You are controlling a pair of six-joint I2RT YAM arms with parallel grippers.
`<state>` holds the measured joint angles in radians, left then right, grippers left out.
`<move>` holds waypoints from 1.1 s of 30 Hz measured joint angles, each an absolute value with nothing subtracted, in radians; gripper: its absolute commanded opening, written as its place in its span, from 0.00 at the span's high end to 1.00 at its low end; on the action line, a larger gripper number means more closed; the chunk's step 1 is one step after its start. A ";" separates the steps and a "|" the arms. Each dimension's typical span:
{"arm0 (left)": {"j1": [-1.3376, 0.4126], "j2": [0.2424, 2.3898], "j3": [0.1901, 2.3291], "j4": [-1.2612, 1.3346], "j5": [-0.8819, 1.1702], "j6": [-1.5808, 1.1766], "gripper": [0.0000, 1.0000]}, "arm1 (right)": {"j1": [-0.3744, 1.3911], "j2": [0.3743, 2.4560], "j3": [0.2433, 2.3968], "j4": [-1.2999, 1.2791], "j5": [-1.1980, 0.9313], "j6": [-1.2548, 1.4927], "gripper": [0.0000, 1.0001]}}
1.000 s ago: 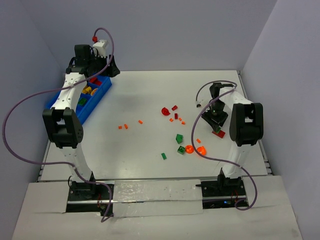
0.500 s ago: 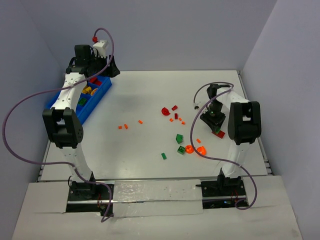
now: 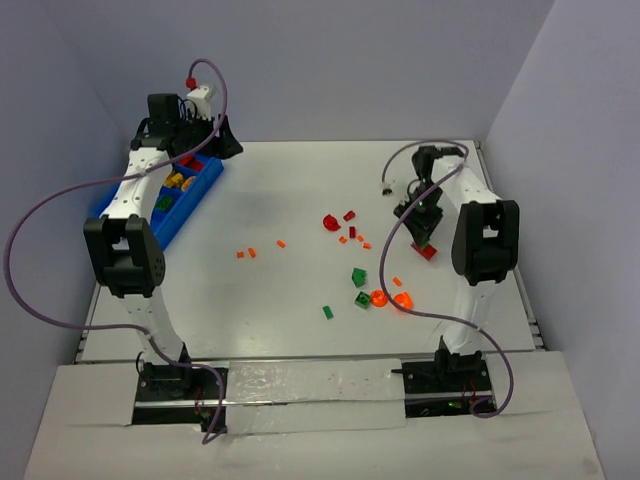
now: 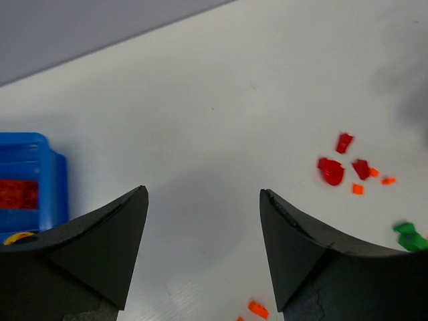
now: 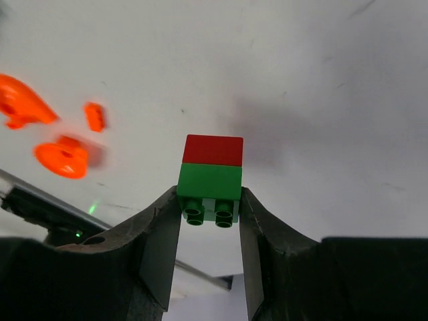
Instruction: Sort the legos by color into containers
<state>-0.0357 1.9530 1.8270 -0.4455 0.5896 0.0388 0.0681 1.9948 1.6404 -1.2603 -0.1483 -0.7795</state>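
Table (image 3: 280,190) bearing the blue bin (image 3: 197,195) at its far left, sorted bricks inside; my left gripper (image 4: 202,200) hovers at the bin's far end, jaws apart and empty, waiting, I judge; my right gripper (image 5: 210,204), well right of the bin, clamps a green-on-red stack (image 5: 212,175), presumably bound for the bin; loose legos (image 3: 345,228) lie between.

Even, diffuse overhead light, bright. Soft shadows on white table (image 3: 300,200). Right wrist view: brick (image 5: 212,180) sharp, orange pieces (image 5: 61,157) smeared. Left wrist view: near fingers (image 4: 93,254) dark, slightly soft.
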 measured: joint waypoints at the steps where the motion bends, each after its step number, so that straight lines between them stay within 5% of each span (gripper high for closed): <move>1: -0.027 1.948 1.805 -0.439 0.651 0.038 0.20 | 0.072 2.000 1.719 -1.274 -0.207 -0.777 1.00; 9: 0.037 1.916 1.715 -0.393 1.061 -0.019 0.12 | 0.166 1.988 2.171 -1.241 -0.702 -0.692 1.00; 18: -0.038 1.875 1.715 -0.394 1.253 -0.006 0.16 | 0.402 2.022 2.234 -1.064 -0.954 -0.522 1.00; 25: -0.097 1.842 1.713 -0.476 1.307 0.141 0.16 | 0.413 1.990 2.128 -0.752 -1.056 -0.334 1.00; 33: -0.119 1.807 1.713 -0.505 1.326 0.234 0.15 | 0.424 1.990 2.125 -0.689 -1.090 -0.282 1.00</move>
